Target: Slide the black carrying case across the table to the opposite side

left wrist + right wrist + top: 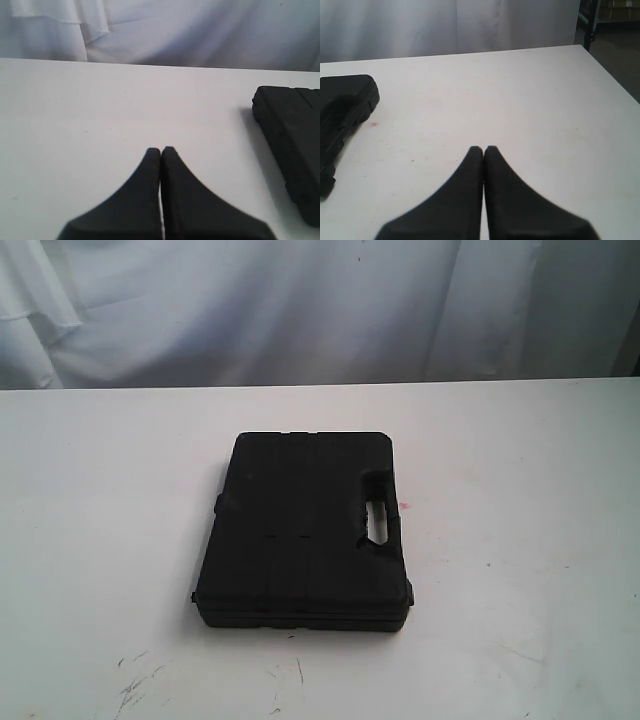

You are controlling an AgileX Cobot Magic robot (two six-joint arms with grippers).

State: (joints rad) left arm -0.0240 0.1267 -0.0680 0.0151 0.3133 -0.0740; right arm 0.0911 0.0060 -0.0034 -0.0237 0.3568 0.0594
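The black carrying case (304,528) lies flat near the middle of the white table (90,500), its handle cut-out on the right side. Neither gripper shows in the exterior view. In the left wrist view my left gripper (161,149) is shut and empty above bare tabletop, with a corner of the case (292,145) off to one side. In the right wrist view my right gripper (483,148) is also shut on nothing, and the case (342,107) lies apart from it at the frame's edge.
A small pink spot (404,505) marks the table just right of the case, also seen as a pink spot (374,124). Dark scuff marks (135,680) lie near the front edge. A white curtain (300,300) hangs behind the table. The table's right edge (612,75) drops off to a dark floor.
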